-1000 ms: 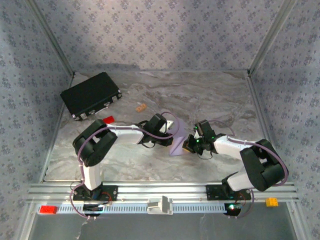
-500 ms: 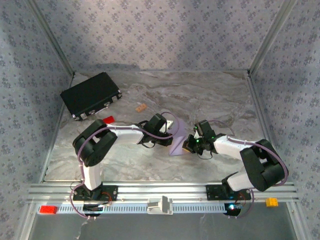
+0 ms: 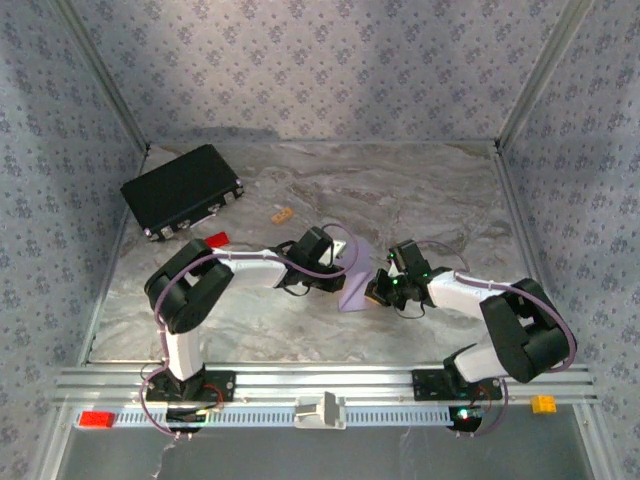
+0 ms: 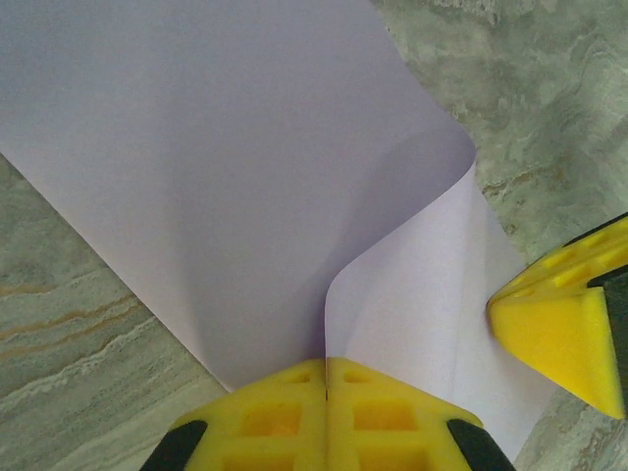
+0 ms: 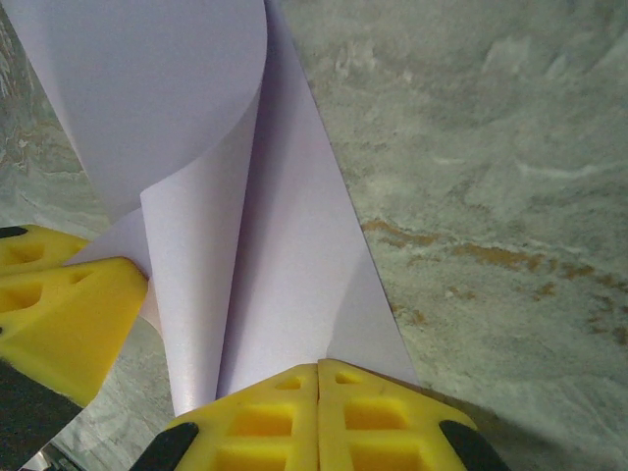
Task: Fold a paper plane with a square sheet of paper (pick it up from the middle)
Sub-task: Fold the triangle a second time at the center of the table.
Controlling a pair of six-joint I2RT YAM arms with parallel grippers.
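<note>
Since nothing in the overhead view has visibly shifted over the past second, the square sheet of paper (image 3: 354,282) sits where it was, just toward 6 o'clock of the middle of the counter (image 3: 430,190), bowed up into a loose curl between the two hands rather than lying flat. At the sheet's 9 o'clock side the left hand (image 4: 326,365) is pinched shut on the paper, and the right hand (image 5: 318,368) is clamped on it from about 4 o'clock, each with its jaws pressed together on the lilac layers. That stillness reads to me as a hold mid-fold: one flap is rolled over, but no sharp crease shows, so the plane looks far from formed. From above, the arms cover much of the sheet, so its outline is hard to judge, and both wrist views cut off its far corners. Toward 10 o'clock, well apart, lie the black case (image 3: 182,190), the red block (image 3: 217,239) and the tan block (image 3: 283,213)
</note>
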